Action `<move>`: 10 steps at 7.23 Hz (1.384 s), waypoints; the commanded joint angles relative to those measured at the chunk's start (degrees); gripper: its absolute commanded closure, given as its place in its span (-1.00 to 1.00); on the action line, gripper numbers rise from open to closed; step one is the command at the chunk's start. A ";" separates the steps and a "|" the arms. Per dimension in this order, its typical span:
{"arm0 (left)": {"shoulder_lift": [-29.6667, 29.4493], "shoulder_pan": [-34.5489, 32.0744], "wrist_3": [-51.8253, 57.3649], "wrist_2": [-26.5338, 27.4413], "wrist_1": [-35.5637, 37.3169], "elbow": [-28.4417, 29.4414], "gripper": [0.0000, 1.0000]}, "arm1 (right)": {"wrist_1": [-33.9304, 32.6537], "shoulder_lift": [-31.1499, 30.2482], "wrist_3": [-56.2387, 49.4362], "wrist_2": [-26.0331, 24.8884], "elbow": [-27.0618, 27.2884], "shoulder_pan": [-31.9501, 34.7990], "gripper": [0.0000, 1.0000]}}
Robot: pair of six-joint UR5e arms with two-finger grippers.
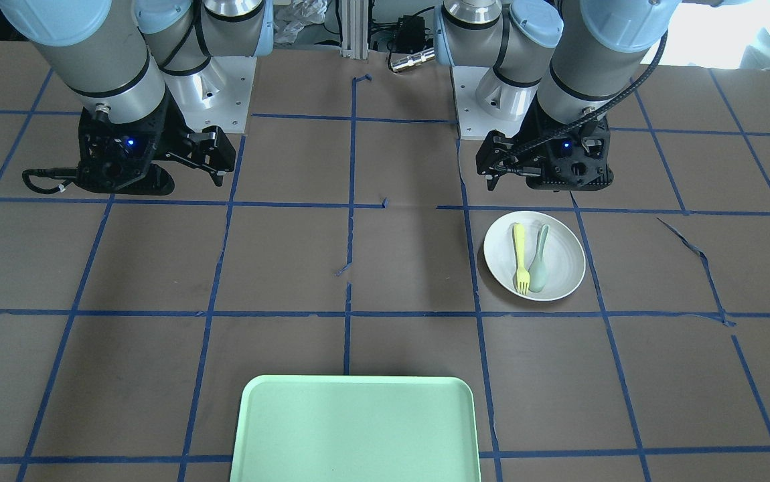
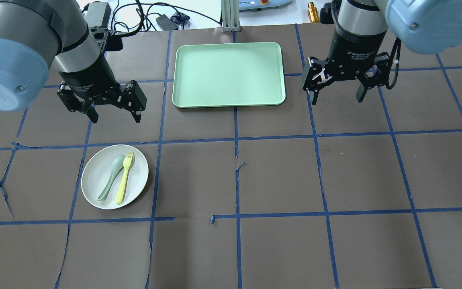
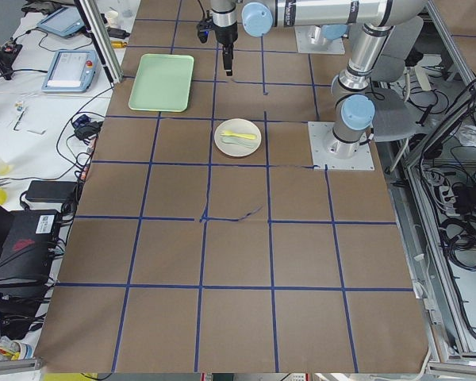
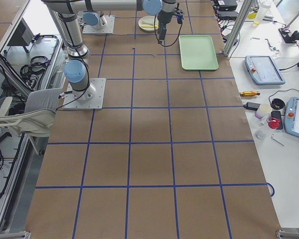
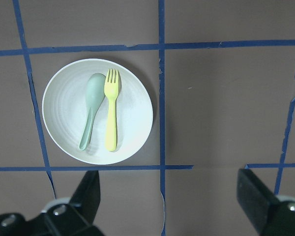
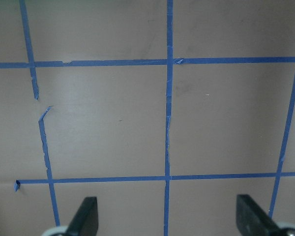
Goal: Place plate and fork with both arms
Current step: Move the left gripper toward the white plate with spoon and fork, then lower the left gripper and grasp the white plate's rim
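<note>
- The left claw (image 2: pixel 116 118) hangs wide open, empty, near the plate (image 2: pixel 136 182).
- The fork (image 2: pixel 124 179) lies on the plate beside a spoon (image 2: pixel 117 163).
- The right claw (image 2: pixel 337 99) is wide open, empty.

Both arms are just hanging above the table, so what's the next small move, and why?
My guess is to lower the left gripper toward the fork. That gripper hangs open above the table on the side where the plate sits. The fork lies untouched on the plate beside the spoon. The right gripper, also open, is far off across the table.
</note>
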 commanded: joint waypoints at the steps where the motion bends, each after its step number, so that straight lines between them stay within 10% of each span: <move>1: 0.29 1.07 4.51 0.43 0.04 -0.34 -1.00 | -0.12 0.06 -0.31 -0.24 0.02 -0.16 -1.00; 10: -7.95 25.58 42.05 -0.42 19.03 -16.95 -1.00 | 0.06 0.14 -0.66 0.02 2.04 -0.16 -1.00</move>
